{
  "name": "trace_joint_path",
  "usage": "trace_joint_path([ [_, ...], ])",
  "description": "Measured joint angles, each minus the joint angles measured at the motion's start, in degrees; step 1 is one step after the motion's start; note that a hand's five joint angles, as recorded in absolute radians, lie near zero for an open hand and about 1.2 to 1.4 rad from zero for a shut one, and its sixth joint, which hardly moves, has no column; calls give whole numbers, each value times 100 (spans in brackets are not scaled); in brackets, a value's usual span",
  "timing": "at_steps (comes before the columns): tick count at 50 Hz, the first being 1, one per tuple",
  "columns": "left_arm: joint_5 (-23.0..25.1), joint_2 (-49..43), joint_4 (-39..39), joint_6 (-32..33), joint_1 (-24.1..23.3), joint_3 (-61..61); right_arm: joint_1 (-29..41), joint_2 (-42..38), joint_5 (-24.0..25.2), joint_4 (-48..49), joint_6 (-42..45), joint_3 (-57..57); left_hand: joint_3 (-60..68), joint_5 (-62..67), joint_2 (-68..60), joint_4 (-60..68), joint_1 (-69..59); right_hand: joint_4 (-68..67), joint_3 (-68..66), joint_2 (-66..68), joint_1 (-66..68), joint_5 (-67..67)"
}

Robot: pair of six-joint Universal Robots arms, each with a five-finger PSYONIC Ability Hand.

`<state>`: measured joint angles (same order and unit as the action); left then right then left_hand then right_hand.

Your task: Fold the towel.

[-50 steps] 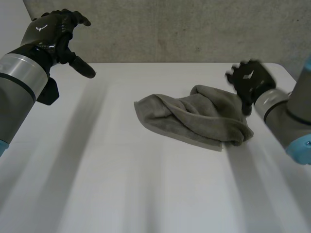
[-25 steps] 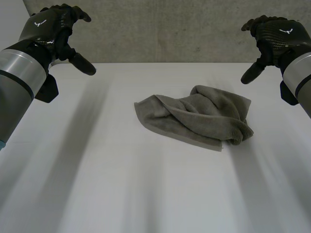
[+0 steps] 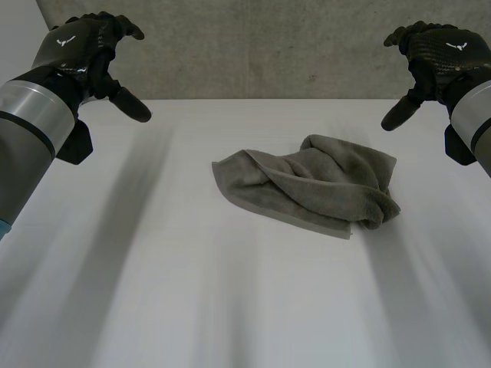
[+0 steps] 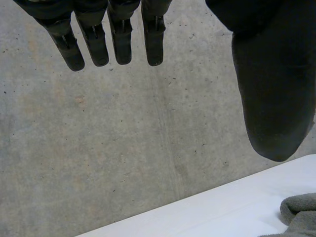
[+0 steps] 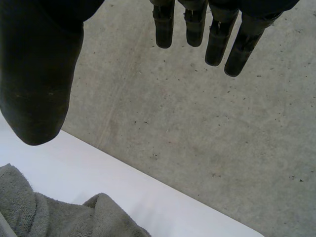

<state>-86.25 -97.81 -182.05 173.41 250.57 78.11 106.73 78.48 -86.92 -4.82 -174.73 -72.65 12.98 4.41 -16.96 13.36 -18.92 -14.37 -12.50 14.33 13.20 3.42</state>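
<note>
The grey terry towel [image 3: 307,184] lay crumpled and partly doubled over itself near the middle of the white worktop [image 3: 192,291]. The left hand [image 3: 80,50] hung raised, well apart from the towel on its left, released, with straight fingers and the thumb spread wide. The right hand [image 3: 437,54] hung likewise well apart on the towel's right, also released and holding nothing. The back of each hand bore a small white mark [image 3: 66,42], too small to read. A concrete wall [image 3: 268,46] stood behind the towel.

Left hand [image 4: 271,89], fingers [image 4: 121,42] straight, against concrete wall [image 4: 148,138]; towel [image 4: 300,213] on table [image 4: 212,215].
</note>
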Motion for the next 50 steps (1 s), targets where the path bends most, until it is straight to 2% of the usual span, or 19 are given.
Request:
trace_joint_path([
  [17,2,3,-18,4,32,11,15,1,18,16,19,-21,0,0,0,0,0,0,0,0,0,0],
  [27,68,-107,-113,26,3,87,29,-96,358,27,334,-91,0,0,-1,0,0,0,0,0,0,0],
  [33,294,-507,-270,47,-44,102,32,-422,661,-143,915,-83,0,0,-1,0,0,0,0,0,0,0],
  [38,733,-1050,-503,104,-140,24,28,-848,777,-423,1296,-18,0,0,-1,0,0,0,0,0,0,0],
  [44,1114,-1841,-957,222,-387,-321,25,-1414,780,-486,1368,29,0,8,-1,0,0,0,0,0,-1,0],
  [50,1180,-2468,-1195,531,-584,-622,24,-2045,722,-228,1274,115,0,9,-1,0,0,0,0,0,-1,0],
])
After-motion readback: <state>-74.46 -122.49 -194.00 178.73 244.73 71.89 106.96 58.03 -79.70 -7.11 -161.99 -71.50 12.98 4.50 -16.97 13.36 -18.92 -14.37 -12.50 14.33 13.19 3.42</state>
